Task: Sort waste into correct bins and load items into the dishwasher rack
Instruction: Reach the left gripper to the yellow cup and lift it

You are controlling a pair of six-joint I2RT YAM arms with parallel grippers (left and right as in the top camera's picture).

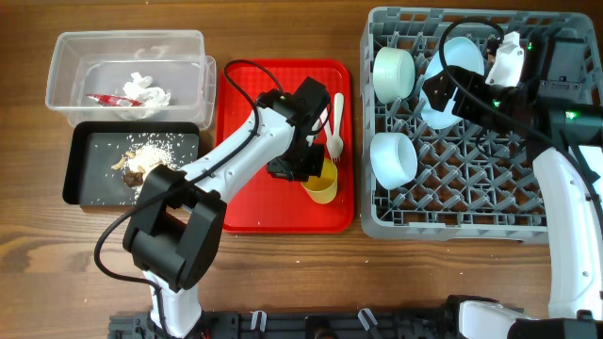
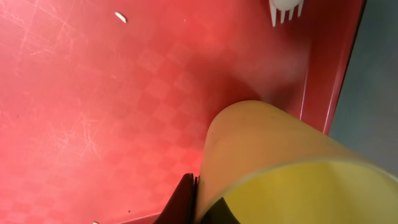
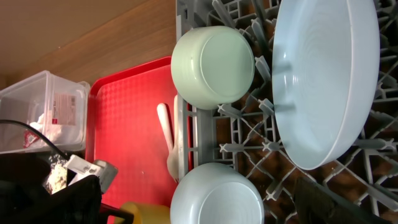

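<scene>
The yellow cup [image 1: 321,184] stands upright at the 5 o'clock corner of the red tray [image 1: 243,202], close to the tray's right rim and just beside the grey rack [image 1: 458,217]. The left end effector [image 1: 303,169] is set against the cup at its 9 o'clock side; in the left wrist view one dark finger [image 2: 181,202] lies along the outside of the cup wall [image 2: 261,143], and the second finger is inside it, so the cup is held by a closed grip on its wall. The cup is judged to be light, thin-walled plastic: stiff enough at the rim, but smooth and likely to slip or tip if pressed low on one side. Hold is best taken across the rim, one finger inside and one outside, with moderate force. The white fork [image 1: 336,141] and spoon [image 3: 164,127] lie on the tray at the cup's 12 o'clock; they are judged light, flat and hard to lift from a smooth surface, so a pinch at the handle is advised. In the rack, two pale bowls [image 1: 393,73] [image 1: 392,158] and the blue plate [image 1: 450,80] are already seated between pegs. The right end effector [image 1: 509,58] is held over the rack near the plate at 1 o'clock; it is open. Paper waste lies in the clear tub [image 1: 127,80], and food scraps in the black tray [image 1: 89,174], at the desk's 10 o'clock.
</scene>
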